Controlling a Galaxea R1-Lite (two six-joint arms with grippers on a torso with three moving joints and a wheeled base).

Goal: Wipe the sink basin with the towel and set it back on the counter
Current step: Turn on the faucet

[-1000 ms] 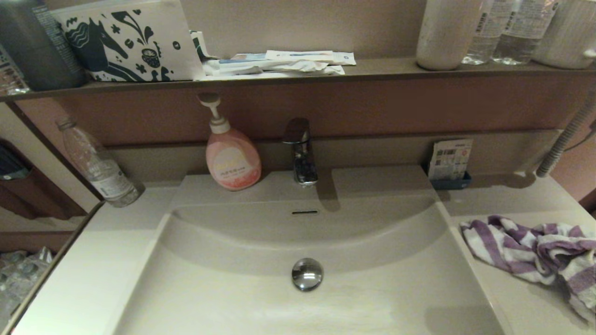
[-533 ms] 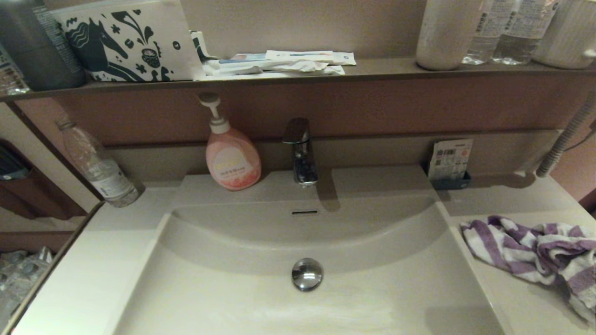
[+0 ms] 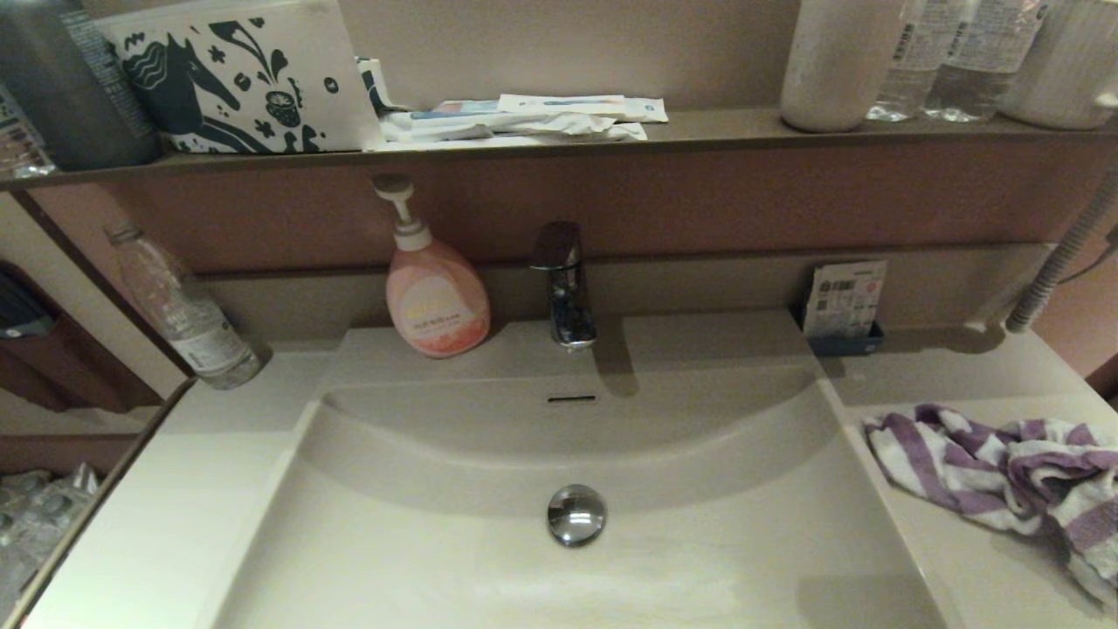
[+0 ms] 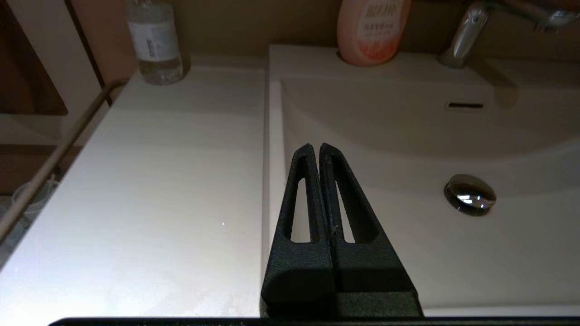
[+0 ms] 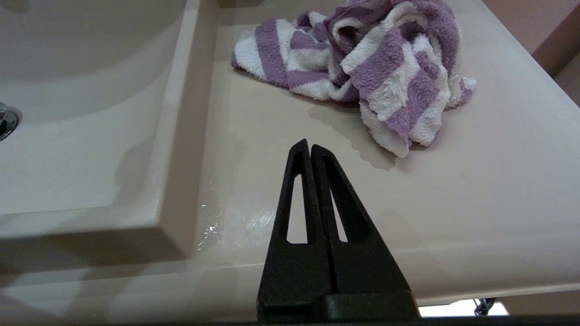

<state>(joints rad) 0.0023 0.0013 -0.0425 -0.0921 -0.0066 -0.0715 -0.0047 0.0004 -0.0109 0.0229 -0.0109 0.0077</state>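
— Towel (image 3: 1004, 467) first: where is it?

— Bunched up on the bench (image 3: 978, 559) to the right of the sink basin (image 3: 419, 559), purple and white stripes, nothing holding it. From my right wrist it lies ahead of my right hand (image 5: 310, 147), apart from it, with a damp patch on the bench between them.

— And that hand?

— Fingers pressed together, gripping nothing, over the front part of the bench near the basin's right rim.

— Your left hand (image 4: 315, 150)?

— Pinched closed as well, empty, poised at the basin's left rim.

— Anything in the basin?

— Only the chrome drain plug (image 3: 576, 514) and the overflow slot (image 3: 571, 399). A pink soap bottle (image 3: 436, 293) stands just left of the tap (image 3: 565, 284), and a clear bottle (image 3: 183, 310) sits at the far left corner.
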